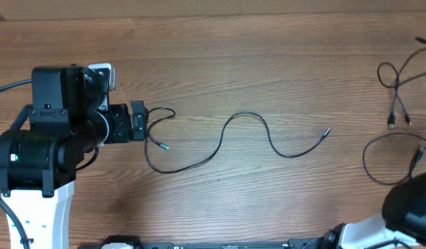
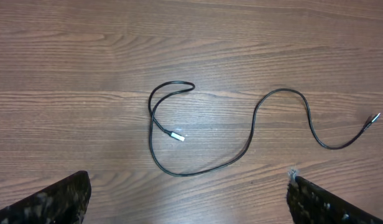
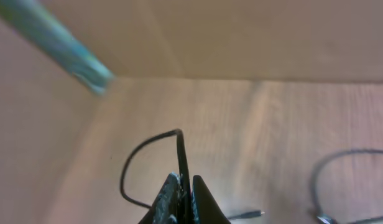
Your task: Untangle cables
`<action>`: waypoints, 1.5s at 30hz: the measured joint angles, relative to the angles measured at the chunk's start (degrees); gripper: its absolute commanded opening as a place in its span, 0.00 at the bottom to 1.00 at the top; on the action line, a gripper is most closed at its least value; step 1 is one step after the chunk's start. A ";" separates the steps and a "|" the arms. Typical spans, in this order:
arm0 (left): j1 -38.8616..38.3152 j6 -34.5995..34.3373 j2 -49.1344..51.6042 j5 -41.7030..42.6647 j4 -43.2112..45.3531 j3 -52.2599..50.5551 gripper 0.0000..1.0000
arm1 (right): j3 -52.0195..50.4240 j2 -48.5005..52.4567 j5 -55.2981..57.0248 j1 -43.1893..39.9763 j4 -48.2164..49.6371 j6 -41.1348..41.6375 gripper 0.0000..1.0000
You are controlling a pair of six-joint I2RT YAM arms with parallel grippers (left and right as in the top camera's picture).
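Single cable (image 2: 252,130), thin black with silver plug tips, lies wavy mid-frame; tangled cables (image 1: 393,104) loop at right edge. Left gripper (image 2: 188,177) gapes wide above it; right gripper (image 3: 184,186) pinches one tangled strand.

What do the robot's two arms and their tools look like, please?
The left arm and right arm have black housings on white links. The left shows a green light and a thick black wire. Left tool and right tool have black fingers.

Count: 1 lone cable (image 1: 227,131) mid-counter (image 1: 268,55); right-side cables (image 1: 396,83) (tangled, strands uncountable; 3 plug ends (image 1: 392,124) showing); 2 arms: left arm (image 1: 47,138), right arm (image 1: 406,207)
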 measured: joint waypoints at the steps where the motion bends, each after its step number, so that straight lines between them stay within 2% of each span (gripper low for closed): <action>1: 0.00 0.00 0.00 0.00 0.00 0.00 0.99 | 0.02 1.16 -0.46 -1.18 -1.29 0.04 0.04; 6: 0.00 0.00 0.00 0.00 0.00 0.00 1.00 | 0.02 5.31 -4.96 -6.01 -5.29 0.07 0.04; 7: 0.00 0.00 0.00 0.00 0.00 0.00 1.00 | 0.02 5.84 -6.38 -6.99 -5.95 0.04 0.11; 9: 0.00 0.00 0.00 0.00 0.00 0.00 0.99 | 0.02 6.58 -8.68 -8.31 -6.62 -0.09 0.49; 10: 0.00 0.00 0.00 0.00 0.00 0.00 0.99 | 0.02 6.95 -10.49 -9.05 -7.06 0.15 0.78; 11: 0.00 0.00 0.00 0.00 0.00 0.00 1.00 | 0.02 7.13 -11.72 -9.55 -7.48 0.13 0.97; 12: 0.00 0.00 0.00 0.00 0.00 0.00 1.00 | 0.02 7.19 -13.18 -9.84 -7.87 0.09 1.00; 17: 0.00 0.00 0.00 0.00 0.00 0.00 1.00 | 0.02 7.23 -21.49 -9.86 -10.88 -1.03 1.00; 21: 0.00 0.00 0.00 0.00 0.00 0.00 1.00 | 0.02 7.23 -28.81 -9.84 -12.92 -5.62 1.00; 30: 0.00 0.00 0.00 0.00 0.00 0.00 1.00 | 0.02 7.23 -49.81 -8.50 -19.10 -27.39 1.00; 35: 0.00 0.00 0.00 0.00 0.00 0.00 1.00 | 0.02 7.23 -56.04 -2.43 -22.47 -35.63 1.00; 41: 0.00 0.00 0.00 0.00 0.00 0.00 1.00 | -0.35 7.23 -57.77 7.50 -24.50 -37.66 1.00; 45: 0.00 0.00 0.00 0.00 0.00 0.00 1.00 | -4.15 7.23 -58.29 14.88 -23.85 -38.14 1.00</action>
